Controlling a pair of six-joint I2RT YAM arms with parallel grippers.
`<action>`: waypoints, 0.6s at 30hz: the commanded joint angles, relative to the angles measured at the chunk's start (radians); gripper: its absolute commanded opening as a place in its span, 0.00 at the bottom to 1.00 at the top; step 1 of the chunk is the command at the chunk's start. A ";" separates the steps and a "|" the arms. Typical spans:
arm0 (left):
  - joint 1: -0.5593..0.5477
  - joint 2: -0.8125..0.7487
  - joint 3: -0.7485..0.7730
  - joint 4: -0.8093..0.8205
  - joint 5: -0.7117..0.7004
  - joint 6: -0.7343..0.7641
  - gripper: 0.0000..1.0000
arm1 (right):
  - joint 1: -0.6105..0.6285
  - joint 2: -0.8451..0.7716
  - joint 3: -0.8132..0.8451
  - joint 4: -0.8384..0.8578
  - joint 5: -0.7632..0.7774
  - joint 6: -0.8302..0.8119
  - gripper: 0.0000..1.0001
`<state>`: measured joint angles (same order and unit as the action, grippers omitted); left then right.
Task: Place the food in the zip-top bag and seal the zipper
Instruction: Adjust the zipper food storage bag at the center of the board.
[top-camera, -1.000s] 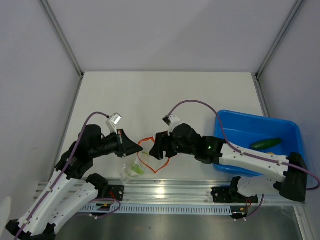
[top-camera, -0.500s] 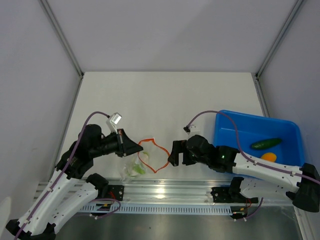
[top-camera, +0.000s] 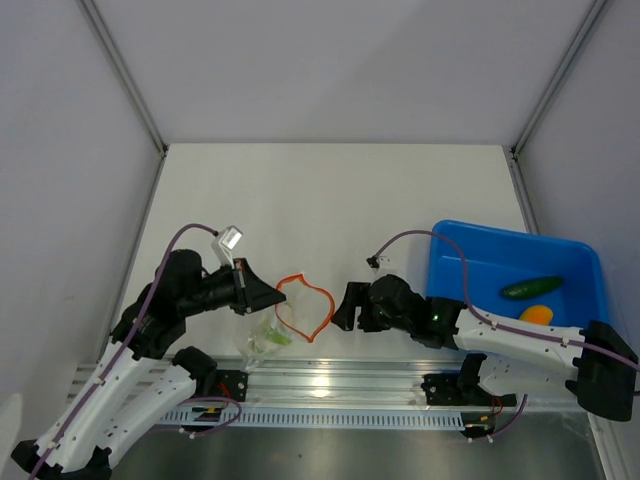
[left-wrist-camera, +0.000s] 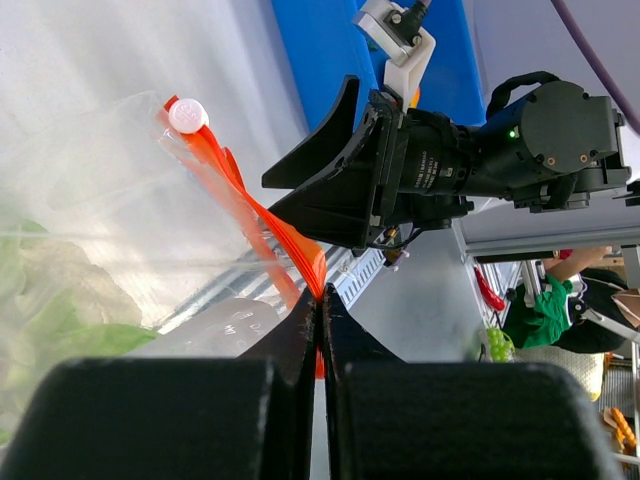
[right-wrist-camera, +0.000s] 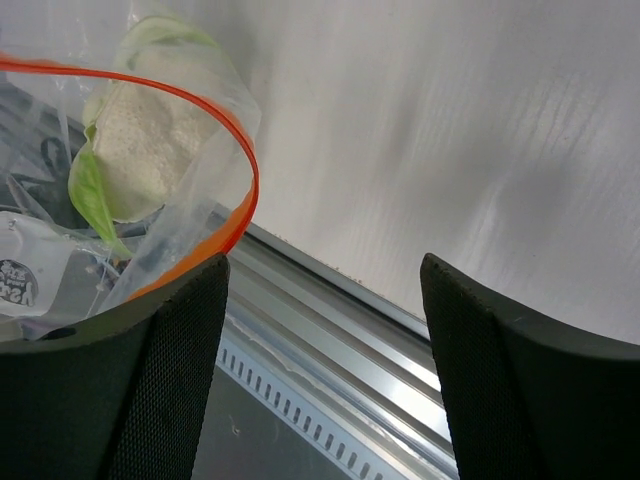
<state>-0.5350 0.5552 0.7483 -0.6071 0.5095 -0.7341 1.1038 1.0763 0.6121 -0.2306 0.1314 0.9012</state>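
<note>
The clear zip-top bag (top-camera: 262, 340) hangs near the table's front edge, its orange zipper (top-camera: 306, 306) spread into an open loop. My left gripper (top-camera: 272, 297) is shut on the left end of the zipper (left-wrist-camera: 262, 218), jaws pressed together on the strip. A pale green-white leafy lump (right-wrist-camera: 148, 140) lies inside the bag. My right gripper (top-camera: 342, 308) stands open just right of the bag mouth, nothing between its fingers (right-wrist-camera: 180, 330). The dark green cucumber (top-camera: 531, 287) and the yellow-orange fruit (top-camera: 538, 314) lie in the blue tray.
The blue tray (top-camera: 470, 245) sits at the right of the table, with my right arm lying across its near left corner. A metal rail (top-camera: 330, 380) runs along the front edge, directly below the bag.
My right gripper has drawn back from the bag mouth to its right side, uncovering the orange fruit in the tray. The zipper loop is about as wide as before. The left gripper kept its hold.
</note>
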 joint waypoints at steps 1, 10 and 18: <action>-0.006 -0.015 0.002 0.038 0.026 -0.011 0.00 | -0.002 -0.051 0.020 0.036 0.037 0.038 0.78; -0.006 -0.034 -0.047 0.073 0.032 -0.048 0.01 | -0.010 -0.064 0.044 0.050 0.007 0.088 0.93; -0.008 -0.014 0.006 0.041 0.026 -0.024 0.01 | -0.016 0.082 0.089 0.091 -0.098 0.071 0.77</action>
<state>-0.5350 0.5289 0.7040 -0.5808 0.5255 -0.7601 1.0889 1.1351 0.6697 -0.1921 0.0772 0.9768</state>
